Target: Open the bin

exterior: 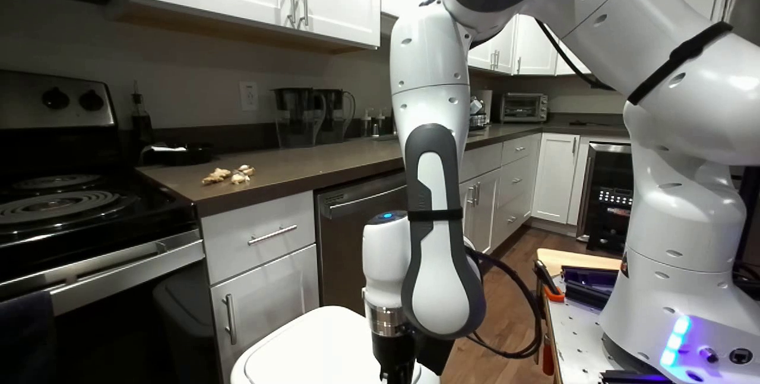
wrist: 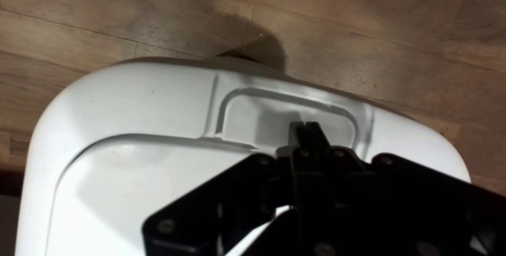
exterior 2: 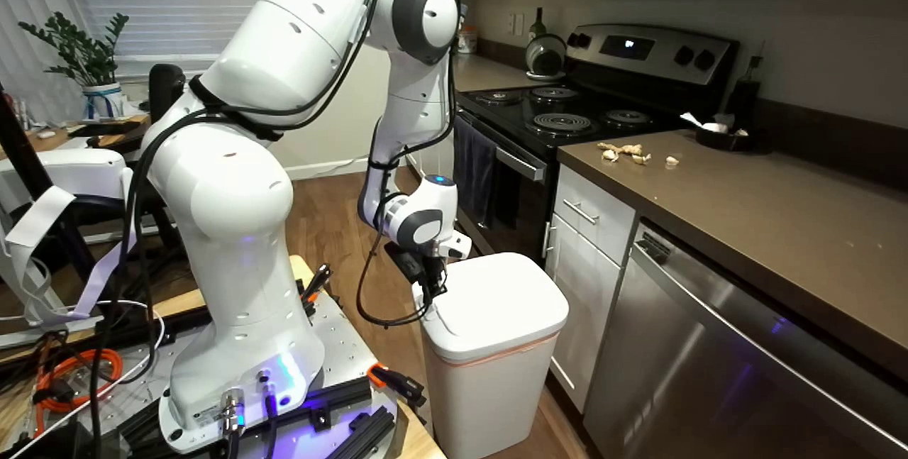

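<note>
**Evidently unopened, with the lifting left to do**

In an exterior view, the bin [exterior 2: 489, 388] stands upright between the worktable [exterior 2: 340, 335] on the left and the cabinets [exterior 2: 583, 296] on the right. Its lid [exterior 2: 507, 296] lies flat — nothing is opened so far. Below, the bin is a tapering, pale shell; at near right, the dishwasher [exterior 2: 738, 381] is streaky brushed metal.

In an exterior view, the lid's smooth, round-cornered white top shows low and near. Behind it runs a dull brown countertop [exterior: 320, 162]; at left, a coil burner [exterior: 74, 202] spirals over glossy black.

In the wrist view, the gripper [wrist: 305, 126] is clenched, its tips together on nothing, above a shallow, round-cornered panel [wrist: 265, 119] recessed near the lid's edge. Whether they touch it, I cannot tell. I judge the positioning nearly complete — pressing that panel, probably, and the lid's rise remain.
</note>
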`<state>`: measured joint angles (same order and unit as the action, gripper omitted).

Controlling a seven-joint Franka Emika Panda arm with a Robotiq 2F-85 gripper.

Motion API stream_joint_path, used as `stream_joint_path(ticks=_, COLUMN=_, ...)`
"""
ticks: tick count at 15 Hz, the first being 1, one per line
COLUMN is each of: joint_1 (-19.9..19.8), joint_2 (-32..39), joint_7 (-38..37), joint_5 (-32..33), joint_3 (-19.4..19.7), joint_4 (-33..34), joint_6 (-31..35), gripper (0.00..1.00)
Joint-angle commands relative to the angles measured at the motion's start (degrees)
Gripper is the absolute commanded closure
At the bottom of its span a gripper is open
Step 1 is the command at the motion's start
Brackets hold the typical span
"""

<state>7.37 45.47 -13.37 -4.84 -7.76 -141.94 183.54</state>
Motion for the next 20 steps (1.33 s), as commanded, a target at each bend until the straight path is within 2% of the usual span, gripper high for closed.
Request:
stream_joint_path(ticks=1, joint_1=-0.79, joint_2=0.81, joint_7=2.15, joint_5=-0.3, joint_3=-1.46, joint_4=-0.94, joint_6=2.9, gripper=0.97)
stream_joint_path(ticks=4, joint_1=1.33, joint_2=-2.45, joint_7=2.61, joint_5=-0.19, joint_3=-0.16, joint_4=-2.23, joint_6=2.44, gripper=0.97)
stream_joint_path(ticks=9, joint_1=0.35, joint_2=-2.66, joint_7=3.83, joint_5=0.15, joint_3=-1.15, joint_4=-3.65, joint_6=6.75, gripper=0.96)
stream_joint_path(ticks=14, joint_1=0.86, joint_2=-1.63, joint_7=3.52, joint_5=-0.22, joint_3=-0.4, joint_4=-4.94, joint_6=6.46, gripper=0.96)
stream_joint_path(ticks=20, joint_1=0.9, joint_2=4.36, joint_7=4.18, joint_5=0.28, joint_3=0.29, joint_4=-4.16, joint_6=13.76, gripper=0.96)
